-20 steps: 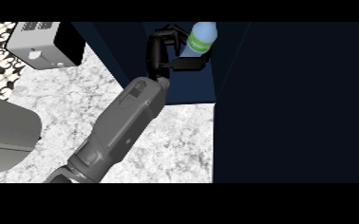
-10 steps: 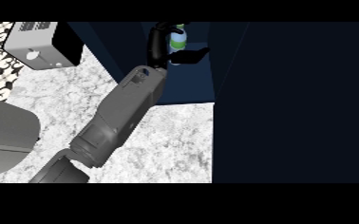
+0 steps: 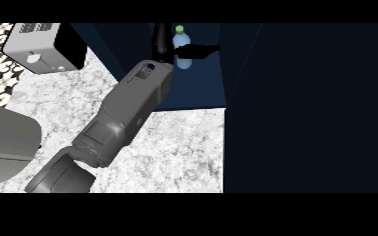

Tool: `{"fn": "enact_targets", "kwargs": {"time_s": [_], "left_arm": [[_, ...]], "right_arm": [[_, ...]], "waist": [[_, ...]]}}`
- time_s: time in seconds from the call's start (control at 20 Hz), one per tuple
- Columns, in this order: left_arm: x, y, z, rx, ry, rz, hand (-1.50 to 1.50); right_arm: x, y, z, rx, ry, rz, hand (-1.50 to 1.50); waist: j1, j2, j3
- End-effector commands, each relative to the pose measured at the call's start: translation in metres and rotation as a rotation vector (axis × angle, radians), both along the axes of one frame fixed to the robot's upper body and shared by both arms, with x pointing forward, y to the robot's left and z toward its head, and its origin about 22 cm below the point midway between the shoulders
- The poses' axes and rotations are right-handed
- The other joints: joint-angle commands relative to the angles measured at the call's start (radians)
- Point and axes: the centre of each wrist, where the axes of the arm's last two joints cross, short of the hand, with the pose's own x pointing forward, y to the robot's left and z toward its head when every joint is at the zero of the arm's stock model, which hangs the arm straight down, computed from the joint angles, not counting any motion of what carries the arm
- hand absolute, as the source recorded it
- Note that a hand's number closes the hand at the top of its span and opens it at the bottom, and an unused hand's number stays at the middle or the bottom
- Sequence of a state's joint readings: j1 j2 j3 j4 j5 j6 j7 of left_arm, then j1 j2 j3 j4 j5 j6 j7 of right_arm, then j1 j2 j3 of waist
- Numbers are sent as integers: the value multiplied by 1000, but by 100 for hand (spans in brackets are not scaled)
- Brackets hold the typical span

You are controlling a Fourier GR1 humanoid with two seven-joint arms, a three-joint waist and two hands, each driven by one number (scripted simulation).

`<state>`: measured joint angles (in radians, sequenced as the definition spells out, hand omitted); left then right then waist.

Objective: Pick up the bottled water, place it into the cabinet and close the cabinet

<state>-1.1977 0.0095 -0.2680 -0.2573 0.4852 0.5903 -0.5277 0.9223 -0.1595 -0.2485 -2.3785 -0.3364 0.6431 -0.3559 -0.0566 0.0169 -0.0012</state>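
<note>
Showing now: one bottled water (image 3: 181, 44), one cabinet (image 3: 244, 70), one hand (image 3: 193, 51), one grey forearm (image 3: 125, 112), one toaster-like box (image 3: 40, 45), one counter (image 3: 170, 145).

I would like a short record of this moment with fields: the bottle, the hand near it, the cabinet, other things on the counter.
bottle: clear plastic water bottle with a green cap, upright inside the cabinet
hand: black left hand around the bottle, thumb or fingers crossing its front; the grey forearm reaches in from the lower left
right hand: not in view
cabinet: dark blue cabinet, open, its tall door standing at the right
counter: white speckled stone counter
other: a grey and black box-shaped appliance at the upper left
</note>
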Motion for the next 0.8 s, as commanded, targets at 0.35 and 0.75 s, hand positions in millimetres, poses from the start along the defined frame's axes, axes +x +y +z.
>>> {"fn": "enact_targets", "kwargs": {"time_s": [0.35, 0.75], "left_arm": [[-5, -5, 4, -201, -97, -202, -150], [-33, -15, -6, -251, -39, -334, -150]], "right_arm": [[2, 14, 22, 20, -42, -16, -150], [-2, 15, 28, 5, -25, -9, -150]], "waist": [[28, -11, 0], [66, -30, 0]]}}
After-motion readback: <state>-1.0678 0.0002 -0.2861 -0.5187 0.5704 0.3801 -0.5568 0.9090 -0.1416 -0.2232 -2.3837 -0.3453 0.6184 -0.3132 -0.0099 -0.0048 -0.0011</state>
